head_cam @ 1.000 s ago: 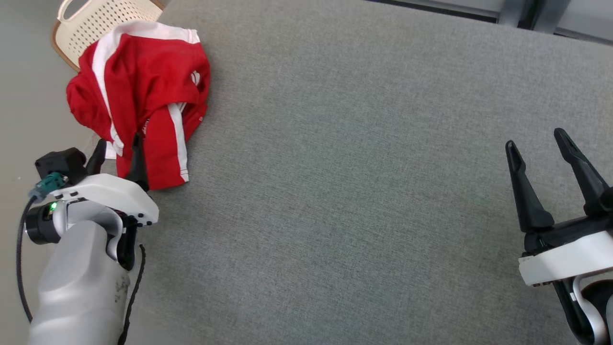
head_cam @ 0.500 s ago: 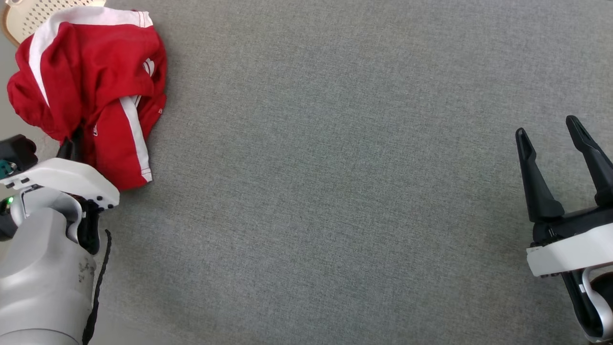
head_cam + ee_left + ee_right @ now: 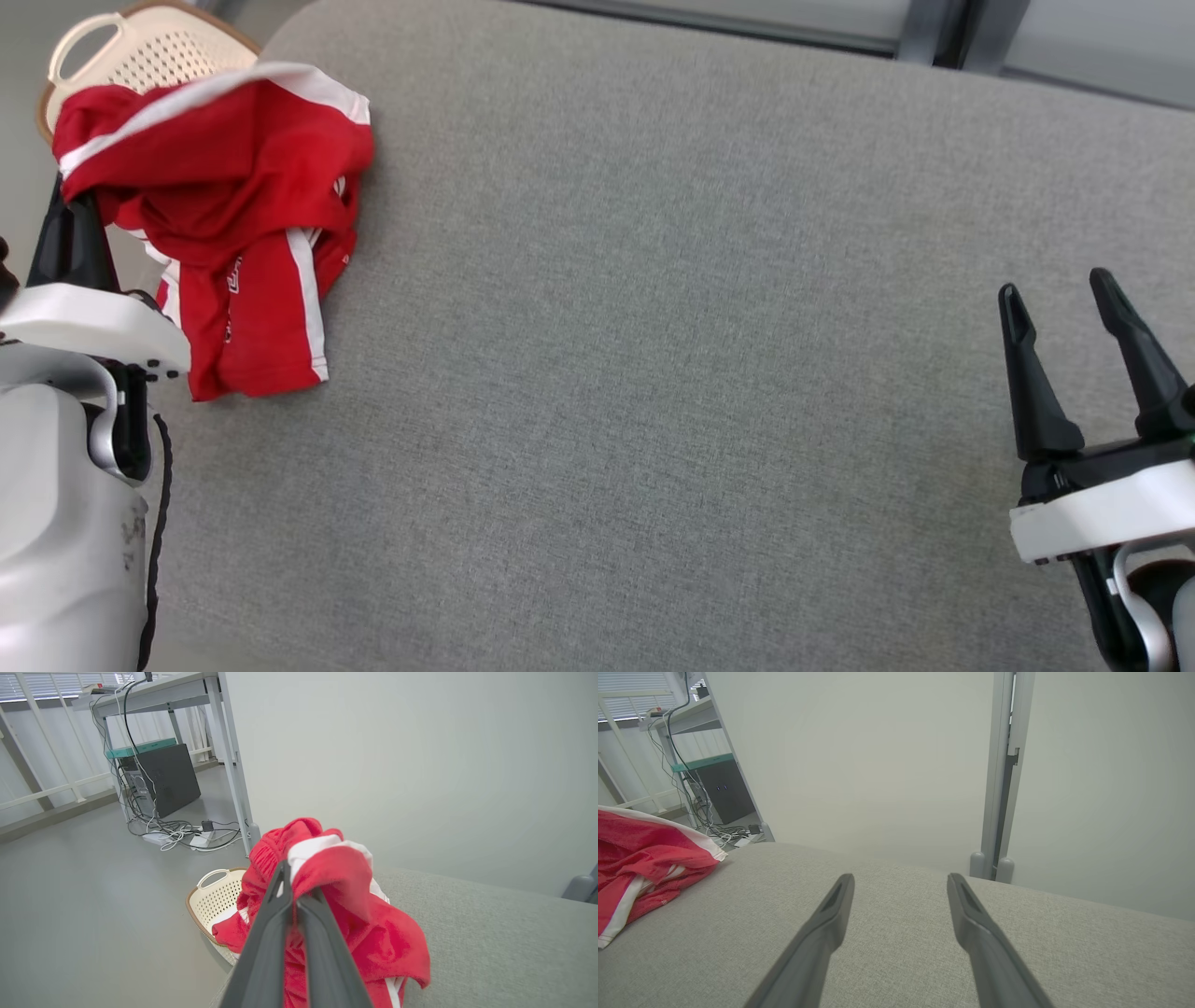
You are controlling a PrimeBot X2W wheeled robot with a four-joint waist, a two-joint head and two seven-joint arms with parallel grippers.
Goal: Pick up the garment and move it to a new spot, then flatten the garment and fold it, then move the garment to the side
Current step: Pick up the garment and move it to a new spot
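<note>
The left gripper (image 3: 295, 887) is pinching the red garment (image 3: 233, 187), while the right gripper (image 3: 1055, 286) is hovering spread above the grey table (image 3: 653, 373).

A red sports garment (image 3: 233, 187) with white bands and side stripes sits crumpled at the far left corner of the grey fabric-covered table (image 3: 653, 373), with part of it reaching out past the table's left edge. Its upper folds are bunched and drawn upward where the left gripper (image 3: 299, 882) is clamped on a fold of the mesh-like cloth. A wide white band runs along the raised top edge. The lower end drapes down onto the grey surface, showing one long white stripe, a white hem and small white lettering too fine to read.
</note>
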